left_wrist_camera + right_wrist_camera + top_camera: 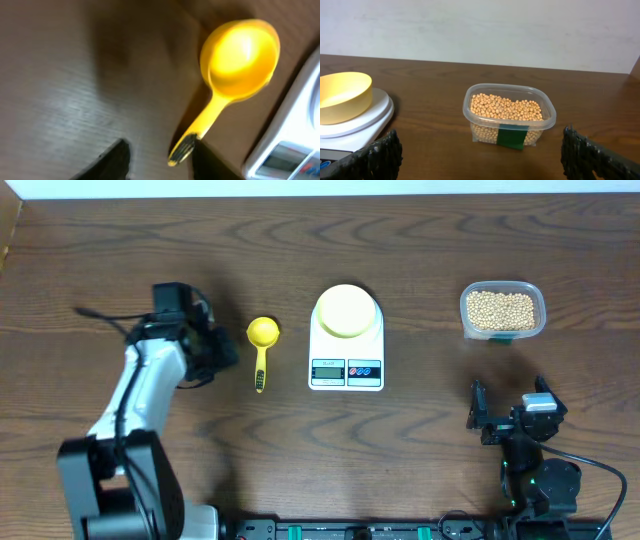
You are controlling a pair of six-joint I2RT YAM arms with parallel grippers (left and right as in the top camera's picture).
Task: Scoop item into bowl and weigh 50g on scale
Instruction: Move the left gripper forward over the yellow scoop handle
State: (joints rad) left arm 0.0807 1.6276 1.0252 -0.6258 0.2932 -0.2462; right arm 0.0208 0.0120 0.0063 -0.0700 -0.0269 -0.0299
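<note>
**Scoop, scale and beans across the counter**

Your left gripper is released, its fingers above and just left of the yellow scoop's handle tip, not clamped. Just right of the scoop, the bowl sits on the scale. Far right, the beans fill the clear tub. Your right gripper, released wide, faces it.
</note>
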